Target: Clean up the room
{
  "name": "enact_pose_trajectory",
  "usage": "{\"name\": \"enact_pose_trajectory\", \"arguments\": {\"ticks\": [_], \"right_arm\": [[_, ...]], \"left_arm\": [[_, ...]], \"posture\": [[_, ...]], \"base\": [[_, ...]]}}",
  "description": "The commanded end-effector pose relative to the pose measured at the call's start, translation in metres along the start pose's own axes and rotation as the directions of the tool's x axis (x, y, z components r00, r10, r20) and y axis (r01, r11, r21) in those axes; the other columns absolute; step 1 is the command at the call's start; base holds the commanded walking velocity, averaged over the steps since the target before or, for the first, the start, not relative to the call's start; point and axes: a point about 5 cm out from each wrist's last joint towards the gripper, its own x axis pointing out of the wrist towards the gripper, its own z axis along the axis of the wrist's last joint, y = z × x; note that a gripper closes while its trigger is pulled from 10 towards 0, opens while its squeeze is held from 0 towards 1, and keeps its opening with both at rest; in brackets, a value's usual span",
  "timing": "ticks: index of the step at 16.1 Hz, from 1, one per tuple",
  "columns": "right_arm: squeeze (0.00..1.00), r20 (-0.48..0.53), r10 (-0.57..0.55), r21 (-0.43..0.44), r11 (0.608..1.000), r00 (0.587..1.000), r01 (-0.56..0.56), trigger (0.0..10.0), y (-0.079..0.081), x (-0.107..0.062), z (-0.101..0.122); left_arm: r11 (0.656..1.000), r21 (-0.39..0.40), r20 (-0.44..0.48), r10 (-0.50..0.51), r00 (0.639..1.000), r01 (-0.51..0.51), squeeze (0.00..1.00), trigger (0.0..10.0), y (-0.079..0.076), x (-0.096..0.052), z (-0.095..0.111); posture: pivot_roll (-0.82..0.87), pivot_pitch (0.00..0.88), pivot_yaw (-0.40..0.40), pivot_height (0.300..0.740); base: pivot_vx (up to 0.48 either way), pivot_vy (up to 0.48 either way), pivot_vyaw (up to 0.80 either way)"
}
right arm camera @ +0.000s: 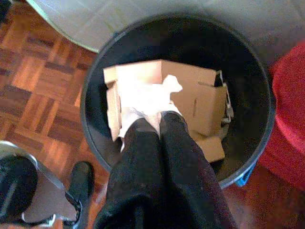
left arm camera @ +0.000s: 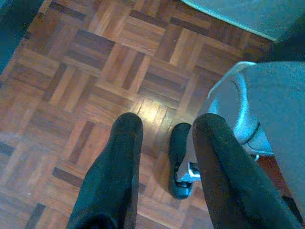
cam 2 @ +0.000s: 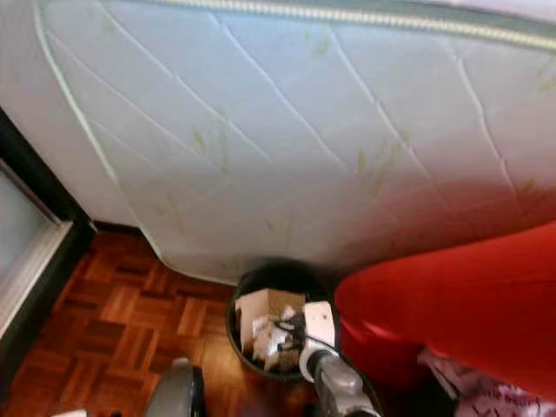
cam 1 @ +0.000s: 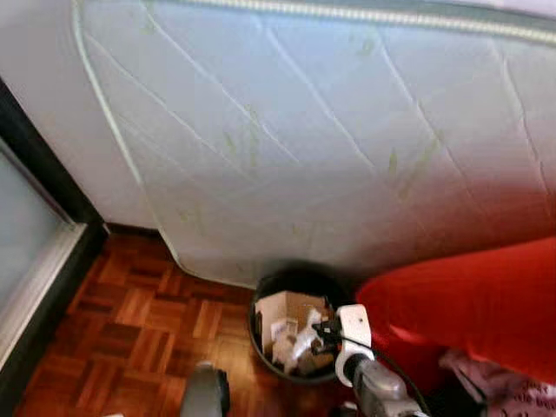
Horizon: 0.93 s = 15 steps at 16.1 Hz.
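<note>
A black round bin (right arm camera: 90,86) stands on the parquet floor against the leaning mattress; it shows too in the left eye view as bin (cam 1: 261,300). Inside it lie a brown cardboard box (right arm camera: 200,100) and scraps of paper. My right gripper (right arm camera: 159,119) hangs just above the bin's opening, shut on a crumpled white paper (right arm camera: 147,98) at its tips. In the head view the right gripper (cam 1: 323,334) is over the bin's right side. My left gripper (left arm camera: 167,126) hangs low over the floor, open and holding nothing.
A pale quilted mattress (cam 1: 304,130) leans across the back. A red blanket (cam 1: 469,304) bulges right beside the bin. A dark door frame (cam 1: 43,178) with a glass panel runs along the left. Parquet floor (cam 1: 130,321) lies between them.
</note>
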Motion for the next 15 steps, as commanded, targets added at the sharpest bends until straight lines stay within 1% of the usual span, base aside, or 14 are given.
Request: {"name": "enact_pose_trajectory", "arguments": {"ticks": [1,2,3,4,5,9,10,15], "right_arm": [[0.00,-0.057,-0.007,0.013,1.000,0.998,0.008,10.0,0.000,-0.005,-0.017],[0.00,-0.058,-0.007,0.015,1.000,0.998,0.007,10.0,-0.001,-0.005,-0.018],[0.96,-0.057,-0.007,0.022,1.000,0.998,0.008,10.0,-0.001,-0.005,-0.019],[1.00,-0.055,-0.011,0.027,1.000,0.998,0.013,10.0,-0.001,-0.006,-0.019],[1.00,-0.053,-0.011,0.032,0.999,0.999,0.013,10.0,-0.002,-0.006,-0.019],[1.00,-0.043,-0.009,0.045,0.999,0.999,0.011,10.0,-0.002,-0.007,-0.019],[1.00,-0.042,-0.010,0.046,0.999,0.999,0.012,10.0,-0.003,-0.007,-0.020],[1.00,-0.042,-0.012,0.052,0.999,0.999,0.014,10.0,-0.004,-0.008,-0.021]], "left_arm": [[1.000,-0.017,-0.029,0.019,0.999,-0.020,0.00,10.0,0.004,-0.013,-0.014],[1.000,-0.018,-0.026,0.019,0.999,-0.019,0.00,10.0,0.004,-0.014,-0.014],[1.000,-0.010,0.065,0.007,0.998,-0.006,0.00,10.0,-0.003,-0.005,0.004],[1.000,0.005,0.234,-0.017,0.972,0.016,0.00,10.0,-0.019,0.009,0.049],[1.000,0.007,0.266,-0.020,0.964,0.019,0.00,10.0,-0.023,0.008,0.061],[1.000,0.007,0.271,-0.024,0.962,0.023,0.00,10.0,-0.026,0.000,0.065],[1.000,0.006,0.257,-0.021,0.966,0.020,0.00,10.0,-0.028,-0.005,0.068],[1.000,0.009,0.227,-0.018,0.974,0.016,0.00,10.0,-0.028,-0.013,0.076]], "posture": [[0.28,0.431,-0.096,0.631],[0.28,0.431,-0.096,0.631],[0.28,0.445,-0.095,0.631],[0.29,0.450,-0.094,0.631],[0.28,0.455,-0.093,0.631],[0.28,0.467,-0.091,0.631],[0.28,0.469,-0.092,0.631],[0.28,0.476,-0.089,0.631]], "base": [[0.000,0.000,0.00],[0.000,0.000,0.00],[0.000,0.000,0.00],[0.000,0.000,0.00],[0.000,0.000,0.00],[0.000,0.000,0.00],[0.000,0.000,0.00],[0.000,0.000,0.00]]}}
